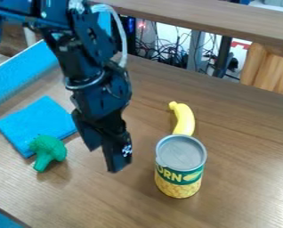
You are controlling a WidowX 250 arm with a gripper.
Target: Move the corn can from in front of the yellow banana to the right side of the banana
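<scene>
The black gripper (104, 159) hangs over the middle of the table, left of centre, its two fingers apart with nothing between them. To its right stands an upright corn can (180, 167) with a grey lid. A yellow banana (183, 118) lies behind the can, its lower end partly hidden by the can. To the gripper's left is a green toy broccoli (47, 151), at the lower right edge of a folded blue cloth (35, 124). The gripper touches none of these things.
The wooden table (245, 178) has a blue-lined raised edge (22, 73) at the upper left. Behind its far edge are tangled cables (173, 53), dark posts and a wooden block (267, 69). A wooden beam (227, 20) crosses the top.
</scene>
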